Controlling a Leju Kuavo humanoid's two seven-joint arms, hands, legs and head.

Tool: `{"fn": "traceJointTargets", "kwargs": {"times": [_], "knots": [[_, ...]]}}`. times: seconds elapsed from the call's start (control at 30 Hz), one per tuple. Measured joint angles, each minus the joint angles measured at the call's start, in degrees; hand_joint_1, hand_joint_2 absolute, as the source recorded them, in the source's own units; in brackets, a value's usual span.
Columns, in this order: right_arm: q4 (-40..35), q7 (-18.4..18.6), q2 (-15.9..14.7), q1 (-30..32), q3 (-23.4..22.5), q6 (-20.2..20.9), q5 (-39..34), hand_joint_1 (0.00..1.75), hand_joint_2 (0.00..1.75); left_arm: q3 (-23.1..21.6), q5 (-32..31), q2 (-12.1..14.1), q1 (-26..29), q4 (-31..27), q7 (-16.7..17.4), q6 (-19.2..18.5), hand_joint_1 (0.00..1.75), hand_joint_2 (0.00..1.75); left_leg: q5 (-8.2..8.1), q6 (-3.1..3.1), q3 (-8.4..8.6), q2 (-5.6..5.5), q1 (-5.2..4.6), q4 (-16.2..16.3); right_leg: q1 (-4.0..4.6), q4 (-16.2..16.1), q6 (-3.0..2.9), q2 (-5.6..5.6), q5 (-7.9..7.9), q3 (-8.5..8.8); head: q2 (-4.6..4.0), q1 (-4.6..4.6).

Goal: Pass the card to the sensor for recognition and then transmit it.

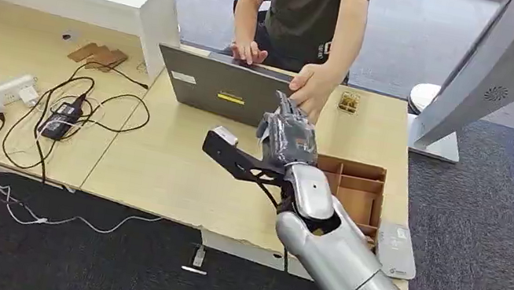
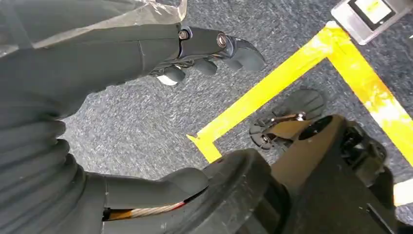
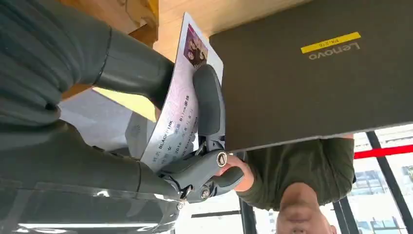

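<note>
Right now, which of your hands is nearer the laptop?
Right. The right hand, holding the card, is raised just in front of the laptop lid. The left hand hangs down over the carpet, away from the desk.

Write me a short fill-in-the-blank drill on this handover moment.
1. The right hand holds a ____.
2. The person's hand reaches over the open ____.
3. The left hand hangs above a grey carpet marked with ____ tape.

Missing words: card; laptop; yellow

Card (image 3: 178,105): pale printed ticket, small photo at one end, held edge-on beside laptop lid.
</note>
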Motion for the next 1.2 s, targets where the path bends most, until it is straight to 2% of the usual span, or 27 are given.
{"fn": "traceJointTargets", "kwargs": {"times": [0.1,0.33,0.43,0.6,0.73,0.97,1.2], "knots": [[1.5,0.6,0.6,-0.3,0.6,-0.2,1.4,1.75,1.75,0.0,0.0,0.1,0.2,0.0,0.1,0.0,0.0,1.75,0.0,0.0,0.0,0.0,0.0,0.0,0.0,0.0,0.0,0.0,0.0,-0.01,0.0,0.0],[4.0,6.9,1.1,-0.8,1.4,0.0,6.5,1.75,1.75,0.0,0.0,0.3,0.3,0.0,0.4,0.4,0.0,1.75,0.0,0.0,0.0,0.0,0.0,0.0,0.0,0.0,0.0,0.0,0.0,-0.02,0.0,0.0],[4.7,8.1,1.0,-0.7,0.7,0.2,10.9,1.75,1.75,0.0,-0.1,0.3,0.3,0.0,0.7,0.4,0.0,1.75,0.0,0.0,0.0,0.0,0.0,0.0,0.0,0.0,0.0,0.0,0.0,-0.03,0.0,0.0],[4.9,8.3,1.2,1.3,-4.3,2.1,22.3,1.75,1.75,0.0,0.0,0.3,0.3,0.0,0.9,0.4,0.0,1.75,0.0,0.0,0.0,0.0,0.0,0.0,0.0,0.0,0.0,0.0,0.0,-0.03,0.0,-0.02],[4.0,8.3,1.6,3.3,-8.9,2.8,27.8,1.75,1.75,0.0,0.1,0.3,0.3,0.2,0.9,0.4,0.0,1.75,0.0,0.0,0.0,0.0,0.0,0.0,0.0,0.0,0.0,0.01,0.0,-0.03,0.0,-0.02],[1.6,8.3,2.2,5.9,-15.2,4.7,32.1,1.75,1.75,0.0,0.2,0.3,0.3,0.2,0.9,0.4,0.0,1.75,0.0,0.0,0.01,0.01,0.0,0.0,0.0,0.0,0.0,0.01,0.0,-0.03,0.0,0.0],[-1.6,8.3,2.3,8.2,-19.4,6.3,33.8,1.75,1.75,0.0,-0.2,0.3,0.1,0.2,1.4,0.2,0.0,1.75,0.0,0.0,0.01,0.01,0.0,0.0,0.0,0.0,0.0,0.01,0.0,-0.04,0.0,0.0]]}}
